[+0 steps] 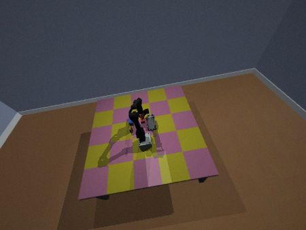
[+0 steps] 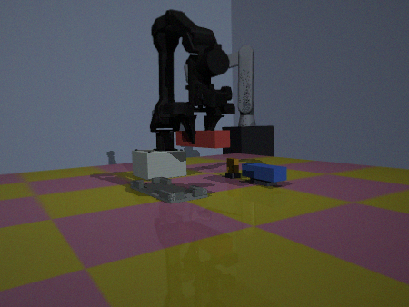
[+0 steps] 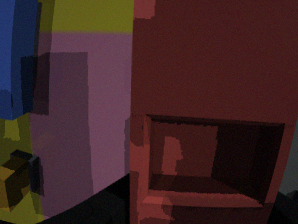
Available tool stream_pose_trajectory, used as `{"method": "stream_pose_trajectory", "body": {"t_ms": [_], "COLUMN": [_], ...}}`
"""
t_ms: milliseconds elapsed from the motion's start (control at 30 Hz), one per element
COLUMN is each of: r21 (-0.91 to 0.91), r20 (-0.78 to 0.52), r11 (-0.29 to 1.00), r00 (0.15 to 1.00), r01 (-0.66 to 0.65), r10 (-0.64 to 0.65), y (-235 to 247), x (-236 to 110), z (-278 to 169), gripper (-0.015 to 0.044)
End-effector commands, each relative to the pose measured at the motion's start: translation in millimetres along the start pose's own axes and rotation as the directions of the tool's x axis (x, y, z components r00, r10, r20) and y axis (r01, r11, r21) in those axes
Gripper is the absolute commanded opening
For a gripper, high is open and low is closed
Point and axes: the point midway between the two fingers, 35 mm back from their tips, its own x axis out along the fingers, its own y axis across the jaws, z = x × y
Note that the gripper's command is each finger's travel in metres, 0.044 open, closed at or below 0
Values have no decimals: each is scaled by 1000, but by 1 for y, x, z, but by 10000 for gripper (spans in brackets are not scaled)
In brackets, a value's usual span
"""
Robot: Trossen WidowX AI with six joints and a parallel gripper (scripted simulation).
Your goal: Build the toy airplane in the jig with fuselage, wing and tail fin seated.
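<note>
My gripper is shut on the red fuselage and holds it level in the air above the table. The fuselage's top socket shows as a dark rectangular hole in the wrist view. The grey jig with its cradle lies on the table, below and to the left of the fuselage in the exterior view. The blue wing lies on the table to the right. The small orange tail fin stands just left of the wing.
The arm's white base block stands behind the jig. A black box with a white post stands at the back. The checkered table top ends in edges on all sides.
</note>
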Motion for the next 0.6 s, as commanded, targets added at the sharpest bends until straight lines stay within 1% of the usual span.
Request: {"method": "stream_pose_trajectory", "body": {"t_ms": [0, 567], "r21": [-3, -4], "r20": [0, -1], "r11": [1000, 1000], "r00": [1000, 1000], "r01": [-3, 1], "r10": [3, -1], "y": [-10, -60], "x": [5, 28], "z": [-1, -11], "gripper": [0, 0]}}
